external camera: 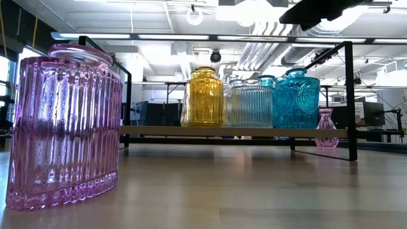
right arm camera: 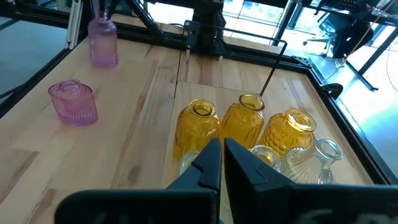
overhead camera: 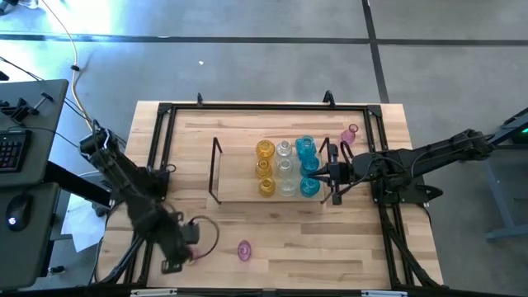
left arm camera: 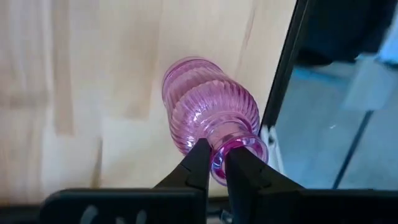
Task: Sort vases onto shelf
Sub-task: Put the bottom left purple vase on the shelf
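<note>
At the table's front left corner, the left gripper (left arm camera: 216,163) pinches the rim of a ribbed pink vase (left arm camera: 208,118).
Its fingers are nearly closed on the vase's neck (the vase is tilted). The right gripper (right arm camera: 222,163), fully closed and empty, hovers over the shelf (overhead camera: 239,191) holding amber vases (right arm camera: 239,127), clear and blue ones.

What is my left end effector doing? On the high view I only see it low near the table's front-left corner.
Observer: The left wrist view shows the left end effector pinching the mouth of a pink ribbed vase.
Operator: Is the right one carrying anything?
Observer: No. The right wrist view shows the right end effector shut and empty facing the yellow vases.
</note>
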Controlling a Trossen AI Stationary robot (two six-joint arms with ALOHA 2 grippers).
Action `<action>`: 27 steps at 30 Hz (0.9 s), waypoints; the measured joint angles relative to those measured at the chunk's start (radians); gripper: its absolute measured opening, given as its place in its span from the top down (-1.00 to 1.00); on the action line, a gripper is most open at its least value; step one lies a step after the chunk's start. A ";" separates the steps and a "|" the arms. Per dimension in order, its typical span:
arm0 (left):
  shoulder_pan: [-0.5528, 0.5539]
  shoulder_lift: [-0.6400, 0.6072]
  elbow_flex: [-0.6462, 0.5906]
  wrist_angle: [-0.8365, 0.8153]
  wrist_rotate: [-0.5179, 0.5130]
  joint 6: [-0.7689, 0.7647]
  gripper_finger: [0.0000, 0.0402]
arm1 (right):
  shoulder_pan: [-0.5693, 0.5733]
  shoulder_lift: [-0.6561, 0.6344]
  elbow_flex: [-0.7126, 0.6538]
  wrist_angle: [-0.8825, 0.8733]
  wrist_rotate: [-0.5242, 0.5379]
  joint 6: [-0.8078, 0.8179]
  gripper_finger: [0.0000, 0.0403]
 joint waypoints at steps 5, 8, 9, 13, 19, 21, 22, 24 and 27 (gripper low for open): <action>0.155 -0.057 0.001 0.008 0.068 0.155 0.91 | 0.000 0.000 0.000 -0.001 0.000 -0.001 1.00; 0.258 -0.074 0.035 0.003 0.118 0.265 0.92 | 0.000 0.000 0.000 -0.002 0.000 -0.002 1.00; 0.289 -0.074 0.057 0.002 0.132 0.306 0.92 | 0.000 0.000 0.000 -0.002 0.000 -0.002 1.00; 0.405 -0.071 0.171 -0.060 0.137 0.454 0.92 | 0.000 0.000 0.000 -0.008 -0.002 -0.003 1.00; 0.578 -0.027 0.378 -0.266 0.077 0.625 0.92 | 0.000 0.000 0.000 -0.008 -0.004 -0.005 1.00; 0.637 0.002 0.442 -0.320 0.071 0.687 0.92 | 0.000 0.000 0.000 -0.008 -0.004 -0.008 1.00; 0.665 0.017 0.473 -0.342 0.071 0.725 0.92 | 0.000 0.000 0.000 -0.009 -0.004 -0.009 1.00; 0.717 0.053 0.536 -0.391 0.070 0.797 0.92 | 0.000 0.000 0.000 -0.009 -0.004 -0.009 1.00; 0.801 0.117 0.632 -0.466 0.072 0.903 0.91 | 0.000 0.000 0.000 -0.011 -0.004 -0.009 1.00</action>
